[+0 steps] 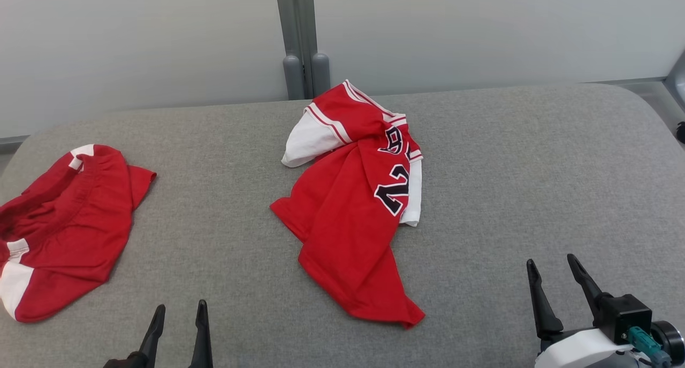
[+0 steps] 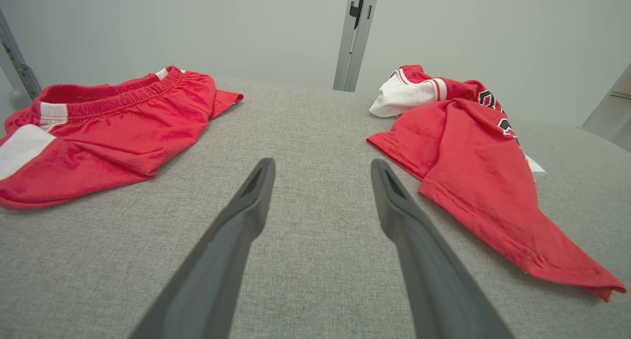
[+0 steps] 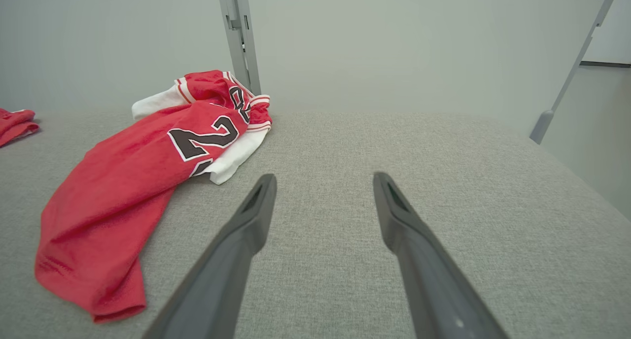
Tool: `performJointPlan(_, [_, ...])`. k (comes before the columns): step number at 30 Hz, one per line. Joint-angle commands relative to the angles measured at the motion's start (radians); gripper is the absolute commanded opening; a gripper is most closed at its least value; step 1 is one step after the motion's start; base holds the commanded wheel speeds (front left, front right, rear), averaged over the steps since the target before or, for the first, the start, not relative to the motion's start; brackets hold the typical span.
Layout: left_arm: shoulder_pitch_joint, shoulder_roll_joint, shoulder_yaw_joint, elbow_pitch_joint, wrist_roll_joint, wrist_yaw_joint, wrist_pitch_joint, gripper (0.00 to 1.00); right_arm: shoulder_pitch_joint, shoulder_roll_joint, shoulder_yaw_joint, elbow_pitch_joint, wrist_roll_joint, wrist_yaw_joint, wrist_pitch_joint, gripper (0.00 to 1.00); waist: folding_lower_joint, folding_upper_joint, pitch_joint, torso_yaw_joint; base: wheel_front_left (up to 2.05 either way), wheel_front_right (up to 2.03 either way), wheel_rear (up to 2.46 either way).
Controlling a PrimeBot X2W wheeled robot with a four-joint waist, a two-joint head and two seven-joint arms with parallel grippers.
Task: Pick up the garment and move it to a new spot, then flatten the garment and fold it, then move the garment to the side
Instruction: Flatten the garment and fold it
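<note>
A crumpled red jersey garment with white trim and black numbers lies in the middle of the grey padded table. In the left wrist view the jersey sits to the right of my left gripper; in the right wrist view the jersey is to the left of my right gripper. My left gripper is open at the near edge, left of the jersey's lower hem. My right gripper is open at the lower right, apart from the cloth. Both hold nothing.
Red shorts with white patches lie bunched at the table's left end, also seen as shorts in the left wrist view. A grey post stands behind the table against a pale wall. Bare grey surface stretches right of the jersey.
</note>
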Motion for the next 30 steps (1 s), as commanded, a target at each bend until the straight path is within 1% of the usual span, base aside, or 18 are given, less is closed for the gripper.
performJointPlan(1, [0.006,0.001,0.003,0.002,-0.005,-0.003,-0.003,1.00,-0.011,-0.006,0.000,-0.006,-0.010,0.000,-0.003,1.00,0.0000,-0.0001,-0.002,0.004,0.00,0.00,0.00])
performJointPlan(6, [0.006,0.001,-0.001,0.012,-0.008,-0.006,-0.003,1.00,-0.016,-0.007,0.003,-0.007,-0.011,0.000,-0.003,1.00,0.0000,-0.0001,-0.002,0.014,0.00,0.00,0.00])
performJointPlan(9, [-0.011,0.001,-0.021,0.038,-0.024,-0.010,-0.002,1.00,-0.029,-0.006,0.018,-0.006,-0.010,0.000,-0.003,1.00,0.0000,-0.0001,0.005,0.005,0.00,0.00,0.00])
performJointPlan(12, [-0.046,0.000,-0.079,0.098,-0.028,-0.018,-0.002,1.00,-0.042,-0.011,0.041,-0.003,-0.005,0.000,-0.003,1.00,0.0000,-0.0001,0.014,-0.020,0.00,0.00,0.00])
performJointPlan(16, [-0.121,0.001,-0.186,0.182,-0.060,-0.023,0.012,1.00,-0.058,-0.016,0.054,-0.008,0.003,0.000,-0.003,1.00,0.0000,-0.0001,0.037,-0.064,0.00,0.00,0.00])
performJointPlan(19, [-0.201,0.002,-0.281,0.257,-0.149,-0.027,0.077,1.00,-0.066,-0.015,0.060,-0.007,0.007,0.000,-0.003,1.00,0.0000,-0.0001,0.066,-0.100,0.00,0.00,0.00])
performJointPlan(21, [-0.252,0.003,-0.325,0.301,-0.247,-0.026,0.125,1.00,-0.075,-0.011,0.061,-0.003,0.010,0.000,-0.003,1.00,0.0000,-0.0001,0.083,-0.123,0.00,0.00,0.00])
performJointPlan(25, [-0.333,0.003,-0.396,0.400,-0.394,0.005,0.242,1.00,-0.085,-0.001,0.067,0.002,0.012,0.000,-0.003,1.00,0.0000,-0.0001,0.110,-0.174,0.00,0.00,0.00])
performJointPlan(28, [-0.375,0.003,-0.426,0.429,-0.501,0.016,0.274,1.00,-0.094,0.005,0.062,0.002,0.014,0.000,-0.003,1.00,0.0000,-0.0001,0.127,-0.203,0.00,0.00,0.00])
performJointPlan(30, [-0.397,0.002,-0.445,0.436,-0.564,0.013,0.267,1.00,-0.095,0.010,0.058,0.003,0.016,0.000,-0.003,1.00,0.0000,-0.0001,0.134,-0.215,0.00,0.00,0.00])
